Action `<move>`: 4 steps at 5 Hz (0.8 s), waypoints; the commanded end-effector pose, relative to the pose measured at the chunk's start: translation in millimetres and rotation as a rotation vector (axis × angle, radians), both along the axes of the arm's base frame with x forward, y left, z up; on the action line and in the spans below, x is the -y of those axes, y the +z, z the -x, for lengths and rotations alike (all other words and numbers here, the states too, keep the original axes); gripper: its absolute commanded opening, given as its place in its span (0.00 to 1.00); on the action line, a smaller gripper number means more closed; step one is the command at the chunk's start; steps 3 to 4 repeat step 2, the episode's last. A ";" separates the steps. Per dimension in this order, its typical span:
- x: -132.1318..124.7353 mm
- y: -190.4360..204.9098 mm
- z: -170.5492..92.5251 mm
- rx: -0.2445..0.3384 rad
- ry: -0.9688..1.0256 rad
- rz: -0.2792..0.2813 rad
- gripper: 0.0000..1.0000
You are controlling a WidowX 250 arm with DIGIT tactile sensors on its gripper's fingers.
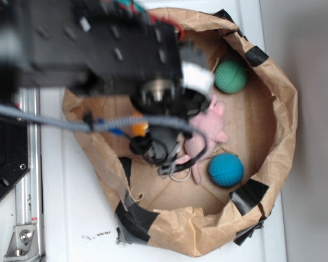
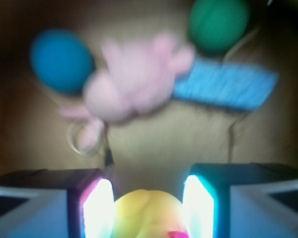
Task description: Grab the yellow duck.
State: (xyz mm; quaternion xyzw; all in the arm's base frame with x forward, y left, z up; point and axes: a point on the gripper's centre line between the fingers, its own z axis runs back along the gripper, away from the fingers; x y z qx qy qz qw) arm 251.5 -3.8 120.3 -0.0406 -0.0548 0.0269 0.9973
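Observation:
The yellow duck (image 2: 146,214) fills the bottom centre of the wrist view, glossy yellow with a red-pink beak tip at its lower right. My gripper (image 2: 148,198) is around it, and both bright pads (image 2: 98,208) touch its sides, so the jaws are shut on it. In the exterior view only a small orange-yellow patch of the duck (image 1: 139,129) shows under the black arm (image 1: 126,49), which hides the fingers. All of this is inside a rolled-down brown paper bag (image 1: 279,109).
Also in the bag are a pink plush toy (image 1: 208,128) with a metal ring (image 2: 82,141), a green ball (image 1: 230,76) at the far side and a blue ball (image 1: 226,170). A flat blue strip (image 2: 226,87) lies beside the plush. The bag's walls ring the gripper.

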 end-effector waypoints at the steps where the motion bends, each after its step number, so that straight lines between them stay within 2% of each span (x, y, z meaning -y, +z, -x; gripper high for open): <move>1: -9.8 53.8 -0.2 0.054 -0.005 -0.038 0.00; 2: -14.5 48.0 -2.1 0.036 -0.033 -0.054 0.00; 4: -14.5 48.0 -2.1 0.036 -0.033 -0.054 0.00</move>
